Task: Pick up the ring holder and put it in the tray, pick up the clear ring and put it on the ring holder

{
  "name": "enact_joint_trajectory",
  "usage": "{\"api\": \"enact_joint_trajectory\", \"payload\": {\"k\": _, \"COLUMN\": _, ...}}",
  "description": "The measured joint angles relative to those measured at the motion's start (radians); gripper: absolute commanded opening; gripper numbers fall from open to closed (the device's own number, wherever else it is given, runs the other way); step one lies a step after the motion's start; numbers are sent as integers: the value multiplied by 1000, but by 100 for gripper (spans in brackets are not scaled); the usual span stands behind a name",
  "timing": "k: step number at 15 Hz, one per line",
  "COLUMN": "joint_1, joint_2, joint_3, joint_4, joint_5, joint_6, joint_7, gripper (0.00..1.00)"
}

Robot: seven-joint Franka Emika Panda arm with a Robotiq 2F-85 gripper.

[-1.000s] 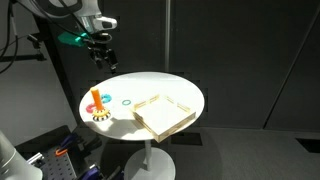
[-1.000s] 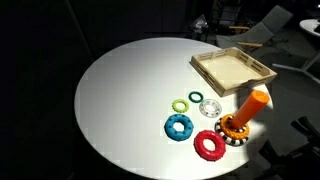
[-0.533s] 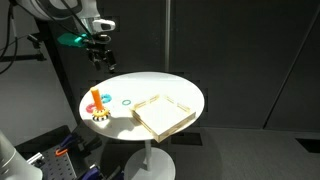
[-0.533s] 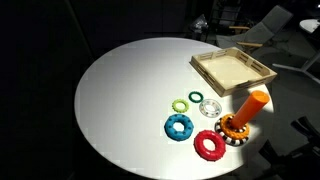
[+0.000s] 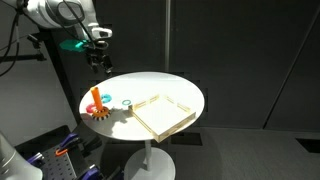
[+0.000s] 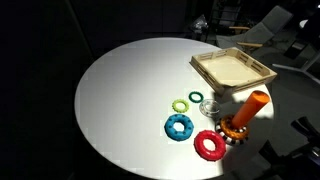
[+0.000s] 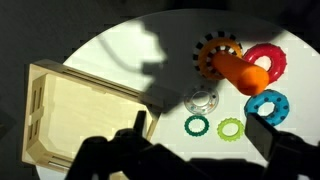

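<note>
The ring holder, an orange peg on a black-and-white striped base, stands on the round white table near its edge; it also shows in an exterior view and in the wrist view. The clear ring lies flat between holder and tray, seen too in the wrist view. The light wood tray is empty, also in an exterior view and the wrist view. My gripper hangs high above the table's edge, open and empty; its fingers frame the wrist view's bottom.
Near the holder lie a red ring, a blue ring, a dark green ring and a light green ring. The surroundings are dark. A dark cart with gear stands below the table.
My gripper has shifted slightly toward the table and turned. The objects on the table have not moved.
</note>
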Motion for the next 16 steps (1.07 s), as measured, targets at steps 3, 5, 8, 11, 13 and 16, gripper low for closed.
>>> {"api": "enact_joint_trajectory", "payload": {"k": 3, "joint_1": 10, "joint_2": 69, "joint_3": 37, "joint_4": 34, "joint_5": 0, "joint_6": 5, "joint_7": 70, "gripper": 100}}
{"api": "enact_joint_trajectory", "payload": {"k": 5, "joint_1": 15, "joint_2": 112, "joint_3": 61, "joint_4": 56, "joint_5": -1, "joint_6": 5, "joint_7": 117, "gripper": 100}}
{"api": "enact_joint_trajectory", "payload": {"k": 8, "joint_1": 32, "joint_2": 171, "joint_3": 90, "joint_4": 81, "joint_5": -1, "joint_6": 5, "joint_7": 173, "gripper": 100}}
{"api": "enact_joint_trajectory", "payload": {"k": 11, "joint_1": 54, "joint_2": 211, "joint_3": 109, "joint_4": 95, "joint_5": -1, "joint_6": 5, "joint_7": 210, "gripper": 100}}
{"api": "enact_joint_trajectory", "payload": {"k": 13, "joint_1": 66, "joint_2": 224, "joint_3": 115, "joint_4": 96, "joint_5": -2, "joint_6": 5, "joint_7": 224, "gripper": 100}}
{"api": "enact_joint_trajectory", "payload": {"k": 16, "joint_1": 76, "joint_2": 230, "joint_3": 119, "joint_4": 94, "joint_5": -2, "joint_6": 5, "joint_7": 226, "gripper": 100}}
